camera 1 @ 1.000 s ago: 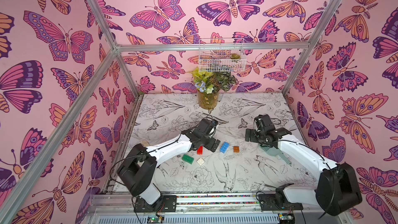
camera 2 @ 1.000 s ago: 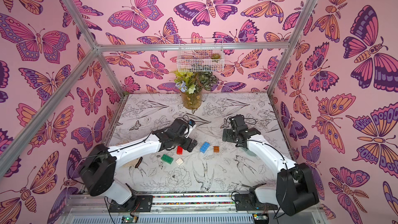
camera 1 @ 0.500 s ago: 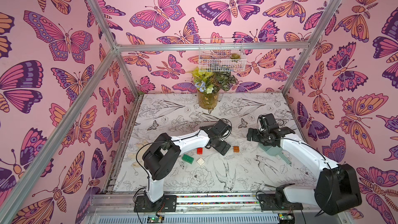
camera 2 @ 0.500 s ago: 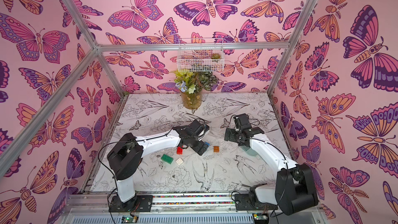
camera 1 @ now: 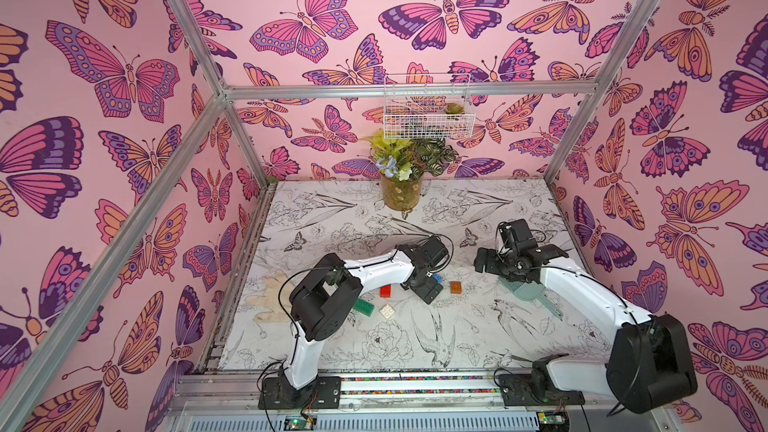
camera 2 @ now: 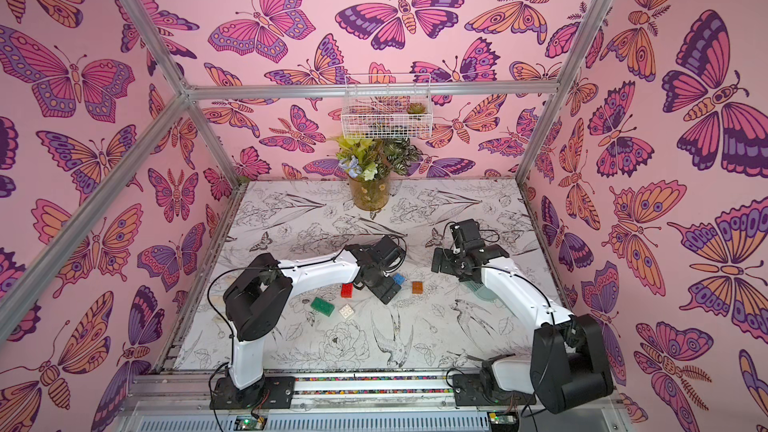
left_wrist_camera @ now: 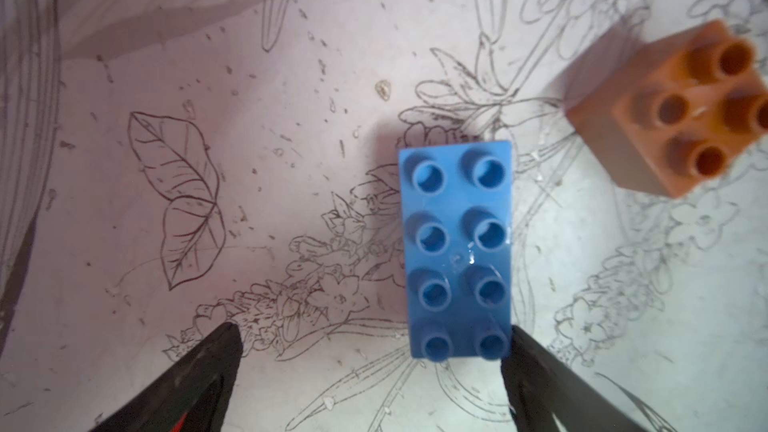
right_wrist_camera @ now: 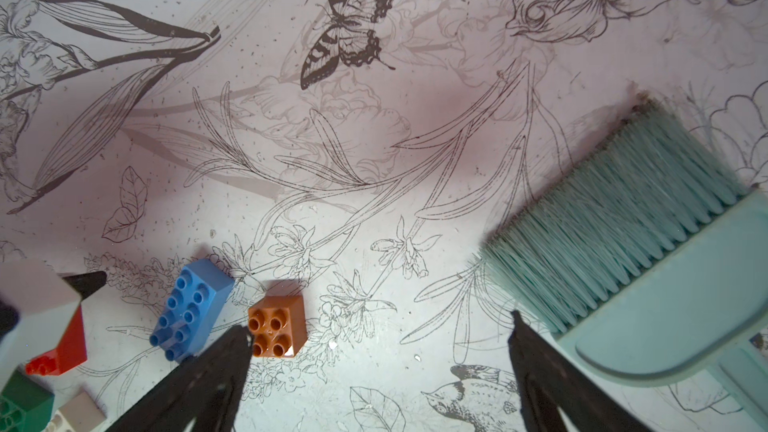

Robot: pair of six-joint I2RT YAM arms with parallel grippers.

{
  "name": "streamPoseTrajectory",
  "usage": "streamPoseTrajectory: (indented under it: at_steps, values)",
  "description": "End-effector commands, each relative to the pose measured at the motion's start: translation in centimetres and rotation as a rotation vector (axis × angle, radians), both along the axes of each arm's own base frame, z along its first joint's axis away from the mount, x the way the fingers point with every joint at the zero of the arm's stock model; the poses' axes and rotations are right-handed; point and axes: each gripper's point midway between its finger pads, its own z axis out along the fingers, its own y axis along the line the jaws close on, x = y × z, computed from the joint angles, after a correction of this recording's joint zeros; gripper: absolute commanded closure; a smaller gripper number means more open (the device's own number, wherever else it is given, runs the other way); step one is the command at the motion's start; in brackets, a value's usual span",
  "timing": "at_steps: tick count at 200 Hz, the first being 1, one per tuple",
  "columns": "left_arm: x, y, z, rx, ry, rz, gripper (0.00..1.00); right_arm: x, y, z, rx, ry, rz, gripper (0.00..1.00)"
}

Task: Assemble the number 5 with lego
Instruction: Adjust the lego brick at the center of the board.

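Grey-white printed tabletop: nothing assembled on it yet, and the number 5 is not started. All five lego bricks lie loose, studs up, none stacked.

Left gripper hangs over the bricks with its jaws spread wide, gripping nothing. Right gripper is also wide open and empty, off to the side. A teal plastic hand brush lies just beside it and has no part in the job.

Oblong bricks: green, red, blue. Square bricks: white, orange-brown.

My read: the first pick is being lined up on blue, so all four joins are left.

Both top views hide most of the blue brick behind the left gripper. The left wrist view shows it whole, lying between the fingers with one fingertip just beside its end. That view misses green and white, and all but a sliver of red.
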Motion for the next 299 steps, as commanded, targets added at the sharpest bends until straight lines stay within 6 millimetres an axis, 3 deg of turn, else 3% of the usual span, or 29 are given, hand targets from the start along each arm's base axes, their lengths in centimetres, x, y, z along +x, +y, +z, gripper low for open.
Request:
streamPoseTrajectory:
  at_steps: [1,50,128,169,205,246,299]
  values:
    - [0.8,1.2,-0.3,0.072,-0.030,0.042,0.00,-0.3,0.2,-0.2,0.023,0.029,-0.013,0.01]
    - [2.4,2.3,-0.1,0.104,-0.065,0.109,0.00,-0.9,0.2,-0.6,0.029,0.042,-0.002,0.00]
    - [2.4,3.0,1.0,0.086,-0.058,0.099,0.00,-2.0,2.9,-1.3,0.091,0.082,0.065,0.15]
    - [1.8,3.0,3.5,0.008,-0.080,0.112,0.00,-3.3,5.5,-2.7,0.056,0.135,0.121,0.22]
    - [1.9,4.4,5.8,-0.053,-0.105,0.157,0.00,-3.8,7.6,-4.2,0.001,0.181,0.178,0.27]
    - [2.0,6.3,7.0,-0.106,-0.110,0.211,0.00,-3.2,9.0,-5.0,-0.027,0.203,0.203,0.41]
    - [1.8,7.9,6.8,-0.126,-0.104,0.256,0.00,-2.9,9.3,-6.5,-0.073,0.244,0.216,0.55]
